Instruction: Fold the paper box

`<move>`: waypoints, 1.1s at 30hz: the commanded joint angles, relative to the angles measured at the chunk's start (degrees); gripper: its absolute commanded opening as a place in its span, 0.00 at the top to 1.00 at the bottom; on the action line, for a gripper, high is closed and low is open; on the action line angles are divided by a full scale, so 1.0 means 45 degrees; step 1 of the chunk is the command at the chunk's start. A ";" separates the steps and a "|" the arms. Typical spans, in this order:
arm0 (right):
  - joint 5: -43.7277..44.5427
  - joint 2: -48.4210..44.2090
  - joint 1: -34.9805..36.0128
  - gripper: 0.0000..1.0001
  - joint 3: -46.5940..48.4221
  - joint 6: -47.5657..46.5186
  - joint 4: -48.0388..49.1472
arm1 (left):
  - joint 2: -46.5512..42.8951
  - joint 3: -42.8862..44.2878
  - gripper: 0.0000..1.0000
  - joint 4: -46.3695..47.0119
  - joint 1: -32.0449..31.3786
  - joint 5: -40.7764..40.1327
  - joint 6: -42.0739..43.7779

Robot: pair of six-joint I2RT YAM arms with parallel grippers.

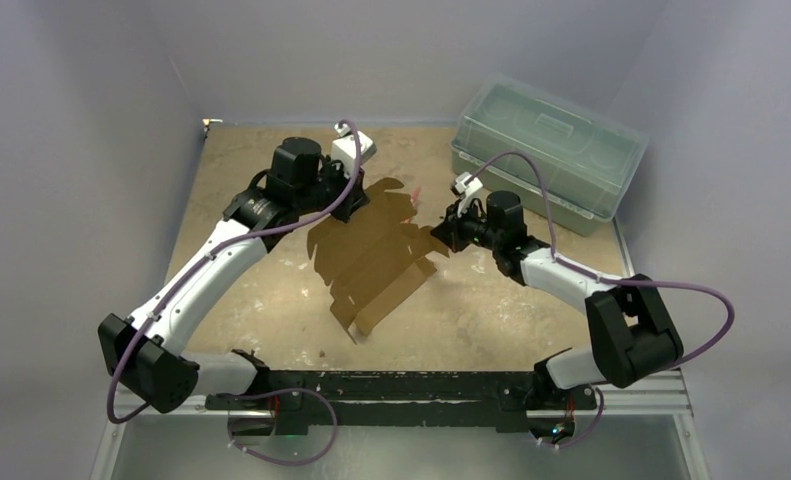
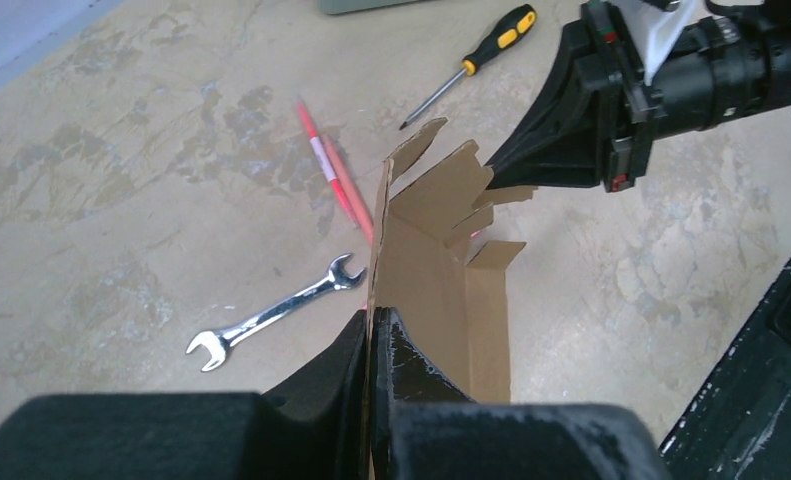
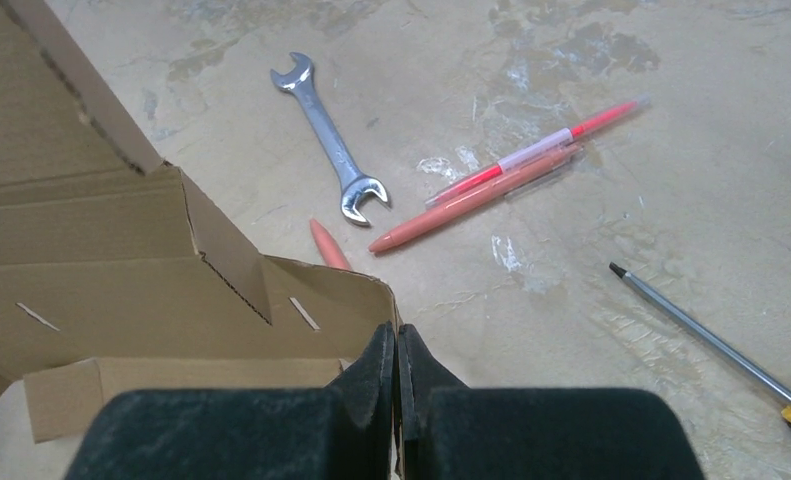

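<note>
Currently paper box pinched: left claw, right claw.

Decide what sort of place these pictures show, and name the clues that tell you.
Most likely a robotics lab test bench: two robot arms bolted at the edge of a stained table walled in by plain panels, a wrench and screwdriver lying loose, and a partly folded paper box.
</note>
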 commanded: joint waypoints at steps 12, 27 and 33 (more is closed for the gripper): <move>-0.0040 -0.0551 0.0073 1.00 -0.0481 -0.0333 -0.0424 | -0.0561 -0.1570 1.00 0.1756 -0.0184 0.2064 -0.3287; -0.0328 -0.0582 0.0052 1.00 -0.0480 -0.0524 -0.0831 | -0.0233 -0.2661 1.00 0.1969 -0.0181 0.2549 -0.4445; -0.0564 -0.0939 0.0069 1.00 -0.0504 -0.0783 -0.1104 | 0.0027 -0.2831 1.00 0.2061 -0.0181 0.2372 -0.4630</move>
